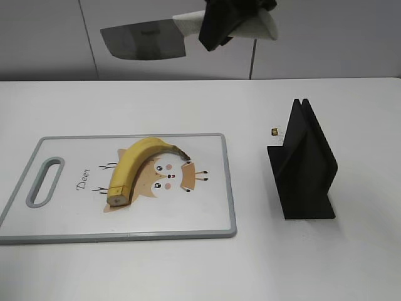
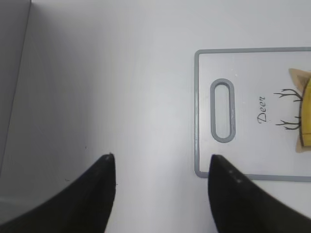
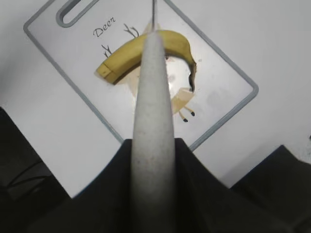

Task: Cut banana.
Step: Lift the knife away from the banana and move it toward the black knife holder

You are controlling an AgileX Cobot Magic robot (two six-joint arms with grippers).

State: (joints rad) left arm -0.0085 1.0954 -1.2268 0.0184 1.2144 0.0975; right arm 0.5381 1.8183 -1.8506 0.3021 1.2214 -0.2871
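One banana [image 1: 135, 168] is seen in the exterior view, lying on the cutting board [image 1: 75, 222] at the left of the table [image 1: 351, 263], its blunt end toward the near edge and its dark stem toward the board's middle. A knife [image 1: 145, 41] is held high above the far side of the table by the right gripper [image 1: 227, 26], clenched on the pale handle, blade pointing left. A black knife stand [image 1: 306, 164] is seen empty to the right of the board, well apart from it, with a small brownish object [image 1: 274, 132] just beyond.

In the left wrist view, the left gripper [image 2: 160, 187] is seen released, jaws spread, hovering over bare table just beside the board's handle slot [image 2: 222, 110]. Nothing is held.

In the right wrist view, the knife is seen edge-on from above, lined up across the banana's middle, with the fruit, already cut near its blunt end, far below.

The step in hand is judged to be the carrying of the knife back toward its stand. A return of the knife to the stand is called for next; the banana could roll, since it is not steadied.
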